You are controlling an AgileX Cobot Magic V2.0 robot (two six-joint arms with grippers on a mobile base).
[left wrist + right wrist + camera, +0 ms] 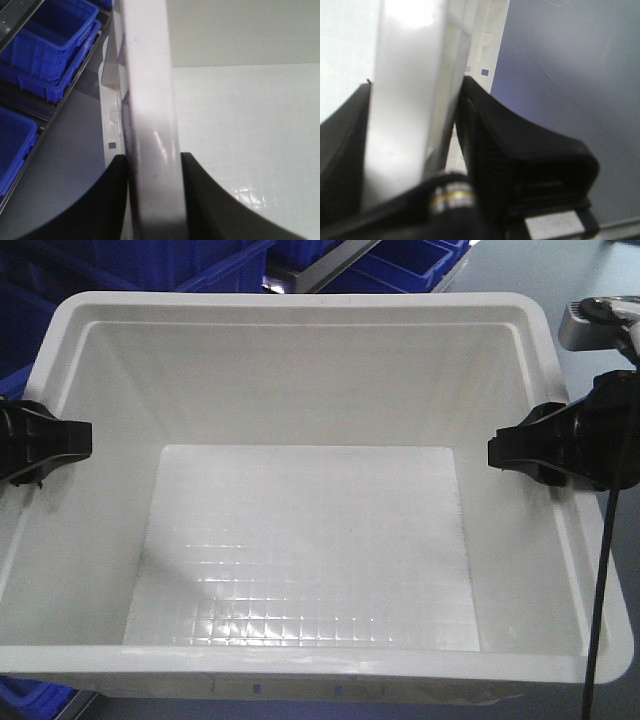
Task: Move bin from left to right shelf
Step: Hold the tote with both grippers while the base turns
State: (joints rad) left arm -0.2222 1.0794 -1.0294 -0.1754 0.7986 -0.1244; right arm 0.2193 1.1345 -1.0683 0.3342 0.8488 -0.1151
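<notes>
We see our left gripper [70,445] closed on the left rim of the bin [300,360], our right gripper [510,452] closed on its right rim.

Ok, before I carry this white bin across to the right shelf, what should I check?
1. Left gripper: jaws on both sides of the bin rim. Ok.
2. Right gripper: jaws on both sides of the opposite rim. Ok.
3. Bin contents: nothing inside. Ok.
4. Black cable crosses the bin's near right corner in the front view; snagging: cannot tell.
5. Right shelf: out of view. Cannot tell.
</notes>
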